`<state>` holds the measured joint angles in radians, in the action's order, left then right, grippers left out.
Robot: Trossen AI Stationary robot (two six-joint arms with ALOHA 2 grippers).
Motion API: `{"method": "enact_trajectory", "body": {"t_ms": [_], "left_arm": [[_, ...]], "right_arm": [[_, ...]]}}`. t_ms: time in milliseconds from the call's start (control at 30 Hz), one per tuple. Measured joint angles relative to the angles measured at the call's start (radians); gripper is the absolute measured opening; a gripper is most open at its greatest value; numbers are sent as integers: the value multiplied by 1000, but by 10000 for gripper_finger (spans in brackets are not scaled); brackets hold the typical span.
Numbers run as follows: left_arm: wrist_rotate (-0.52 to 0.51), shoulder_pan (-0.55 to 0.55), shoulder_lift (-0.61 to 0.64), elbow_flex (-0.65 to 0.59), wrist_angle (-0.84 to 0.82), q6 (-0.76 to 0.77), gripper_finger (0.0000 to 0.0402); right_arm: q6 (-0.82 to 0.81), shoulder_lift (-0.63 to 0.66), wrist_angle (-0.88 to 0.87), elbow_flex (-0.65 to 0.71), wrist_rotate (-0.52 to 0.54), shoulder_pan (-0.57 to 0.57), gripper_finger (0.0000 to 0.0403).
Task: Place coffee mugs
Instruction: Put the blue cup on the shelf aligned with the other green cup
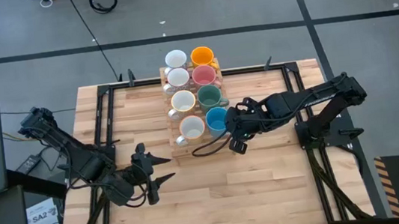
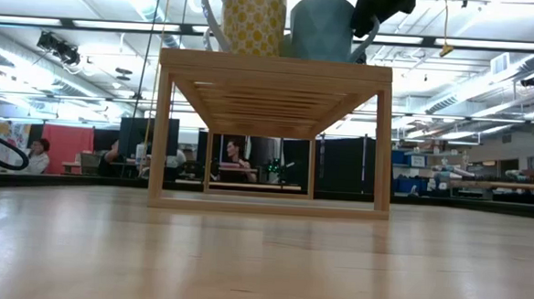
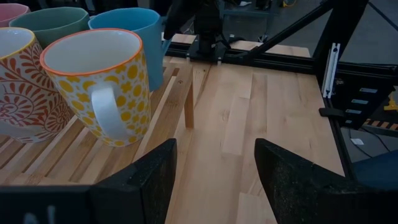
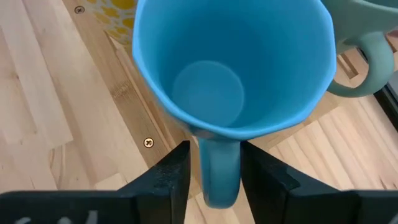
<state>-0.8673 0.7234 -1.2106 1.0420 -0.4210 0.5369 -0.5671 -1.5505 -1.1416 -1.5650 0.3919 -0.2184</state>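
Several coffee mugs stand upright on their bases in two rows on a slatted wooden rack [image 1: 176, 151]. At its near end are a yellow-patterned mug [image 1: 192, 128] and a blue mug [image 1: 217, 118]. My right gripper [image 4: 217, 168] slants down at the blue mug [image 4: 230, 62] from the table's right. It is open, with one finger on each side of the mug's handle [image 4: 219, 171]. My left gripper [image 1: 164, 169] waits open over the table, left of the rack's near end, facing the yellow-patterned mug [image 3: 99, 81]. My right gripper's fingers [image 4: 171, 174] flank the blue mug's handle [image 4: 219, 155], coming slanting down from the table's right. A narrow gap shows on one side; on the other I cannot tell whether the finger touches. The mug stands upright on the rack.
Behind the blue mug stand a green mug [image 1: 209, 96], a pink one [image 1: 204, 75] and an orange one [image 1: 202, 56], with white mugs in the left row [image 1: 178, 77]. Black frame rails [image 1: 297, 78] border the table. Bare wood lies near the front edge [image 1: 224, 199].
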Motion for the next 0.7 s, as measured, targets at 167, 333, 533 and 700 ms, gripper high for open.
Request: {"method": "enact_trajectory", "body": {"t_ms": [167,333,533,700], "left_arm": [[0,0,0,0,0,0,224],[0,0,0,0,0,0,224],[0,0,0,0,-2,0,224],[0,0,0,0,-3,-41,224]], "right_arm": [[2,0,0,0,0,0,156],[25,0,0,0,-5,0,161],[40,22,-4,0,-48,0,162],[40,100,-4,0,-105,0,162]]}}
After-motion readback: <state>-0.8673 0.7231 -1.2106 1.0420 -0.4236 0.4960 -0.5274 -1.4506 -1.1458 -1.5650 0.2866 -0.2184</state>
